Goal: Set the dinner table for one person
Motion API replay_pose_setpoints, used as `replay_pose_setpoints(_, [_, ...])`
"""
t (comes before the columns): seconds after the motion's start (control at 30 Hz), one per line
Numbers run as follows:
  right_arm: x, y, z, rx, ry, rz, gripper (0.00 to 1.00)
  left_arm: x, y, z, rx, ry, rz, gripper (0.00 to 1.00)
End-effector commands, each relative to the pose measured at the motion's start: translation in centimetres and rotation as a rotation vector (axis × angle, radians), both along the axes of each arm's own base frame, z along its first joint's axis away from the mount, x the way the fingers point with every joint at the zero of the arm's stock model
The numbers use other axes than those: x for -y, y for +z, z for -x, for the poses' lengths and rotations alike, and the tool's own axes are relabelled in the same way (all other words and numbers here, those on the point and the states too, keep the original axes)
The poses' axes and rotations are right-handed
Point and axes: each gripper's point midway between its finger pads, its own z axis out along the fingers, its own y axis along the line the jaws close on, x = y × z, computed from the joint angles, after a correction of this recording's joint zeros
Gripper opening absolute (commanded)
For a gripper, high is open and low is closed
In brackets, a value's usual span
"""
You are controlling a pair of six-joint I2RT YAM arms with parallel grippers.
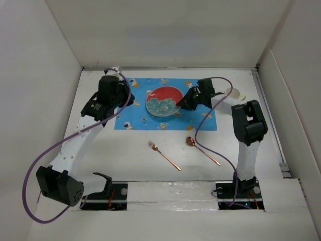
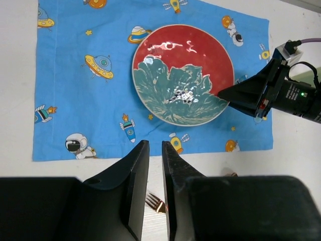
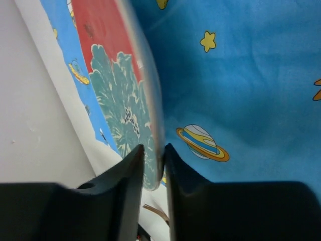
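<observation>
Top external view: the table (image 1: 140, 163) is a wide, plain, matte white slab, boxed by white walls at the left, back and right, with my bases at its near edge. The placemat (image 1: 133, 118) lies at the far middle with bare white off each of its edges, most of it on the near side. There the fork (image 1: 164, 154) and spoon (image 1: 203, 149) lie apart from each other and from the mat, handles angled toward the near right. The plate (image 1: 163, 103) keeps its rim inside the cloth's edges all round. My right gripper (image 3: 153, 148) is open around the plate's right rim, which runs between the fingers. My left gripper (image 2: 155, 144) hangs over the mat's left end, jaws nearly together and holding nothing, with the fork tines showing below.
</observation>
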Motion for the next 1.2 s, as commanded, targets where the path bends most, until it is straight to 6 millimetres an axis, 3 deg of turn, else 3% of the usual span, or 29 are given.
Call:
replay_pose_setpoints(0.0, [-0.4, 2.4, -1.4, 0.122, 0.019, -0.03, 0.38, 0.5, 0.4, -0.2, 0.032, -0.023, 0.009, 0.15])
replay_pose_setpoints(0.03, [0.2, 1.5, -1.0, 0.1, 0.014, 0.018, 0.48, 0.4, 0.3, -0.1, 0.029, -0.021, 0.006, 0.15])
replay_pose_setpoints(0.07, [0.6, 1.5, -0.9, 0.104, 0.012, 0.042, 0.52, 0.3, 0.0, 0.0, 0.024, -0.019, 0.002, 0.16])
replay_pose_setpoints(0.2, [2.5, 1.6, -0.4, 0.126, 0.021, 0.214, 0.62, 0.0, -1.4, 0.5, 0.0, -0.019, -0.017, 0.18])
replay_pose_setpoints(0.27, [3.5, 2.4, -0.5, 0.144, 0.013, 0.271, 0.62, -0.1, -1.8, 0.7, -0.009, -0.022, -0.025, 0.18])
replay_pose_setpoints(0.3, [3.9, 3.9, -0.4, 0.175, 0.007, 0.288, 0.62, -0.1, -2.0, 0.8, -0.012, -0.028, -0.034, 0.18])
replay_pose_setpoints(0.37, [5.5, 5.5, -0.5, 0.217, -0.011, 0.351, 0.54, -0.2, -2.3, 1.1, -0.02, -0.035, -0.044, 0.18])
replay_pose_setpoints(0.4, [6.0, 7.9, -0.3, 0.268, -0.027, 0.359, 0.47, -0.2, -2.4, 1.1, -0.021, -0.042, -0.053, 0.18])
replay_pose_setpoints(0.43, [8.1, 8.8, -0.7, 0.285, -0.059, 0.399, 0.18, -0.2, -2.3, 1.2, -0.016, -0.047, -0.052, 0.18])
replay_pose_setpoints(0.47, [9.3, 10.2, -1.0, 0.313, -0.091, 0.424, 0.03, -0.1, -2.5, 1.4, -0.021, -0.057, -0.052, 0.14])
replay_pose_setpoints(0.5, [10.8, 11.3, -1.3, 0.333, -0.129, 0.454, 0.0, 0.0, -2.6, 1.5, -0.021, -0.066, -0.051, 0.1])
replay_pose_setpoints(0.53, [14.3, 13.0, -1.8, 0.362, -0.214, 0.513, 0.0, 0.3, -2.7, 1.7, -0.025, -0.084, -0.044, 0.06])
replay_pose_setpoints(0.57, [16.0, 13.9, -2.2, 0.376, -0.253, 0.532, 0.0, 0.5, -2.8, 1.7, -0.027, -0.096, -0.037, 0.0])
replay_pose_setpoints(0.67, [23.3, 14.9, -2.6, 0.338, -0.41, 0.646, 0.0, 1.1, -3.4, 2.0, -0.041, -0.126, -0.021, 0.0])
replay_pose_setpoints(0.7, [24.8, 16.0, -3.0, 0.347, -0.448, 0.67, 0.05, 1.1, -3.5, 2.1, -0.043, -0.128, -0.019, 0.0])
replay_pose_setpoints(0.73, [26.4, 15.7, -2.8, 0.322, -0.469, 0.715, 0.18, 1.1, -3.6, 2.1, -0.048, -0.13, -0.019, 0.0])
replay_pose_setpoints(0.77, [28.1, 15.2, -3.0, 0.289, -0.49, 0.731, 0.2, 1.1, -3.6, 2.1, -0.046, -0.132, -0.021, 0.05])
replay_pose_setpoints(0.8, [28.9, 15.6, -3.3, 0.283, -0.503, 0.735, 0.23, 1.1, -3.6, 2.2, -0.048, -0.133, -0.023, 0.09])
replay_pose_setpoints(0.93, [31.3, 13.2, -1.8, 0.15, -0.513, 0.81, 0.42, 1.0, -3.6, 2.3, -0.049, -0.134, -0.03, 0.2])
replay_pose_setpoints(1.0, [32.8, 12.7, -1.2, 0.124, -0.542, 0.831, 0.47, 1.0, -3.7, 2.4, -0.052, -0.136, -0.029, 0.21])
replay_pose_setpoints(1.17, [33.5, 10.5, -0.9, 0.078, -0.54, 0.82, 0.48, 1.3, -4.1, 2.4, -0.063, -0.15, -0.023, 0.22])
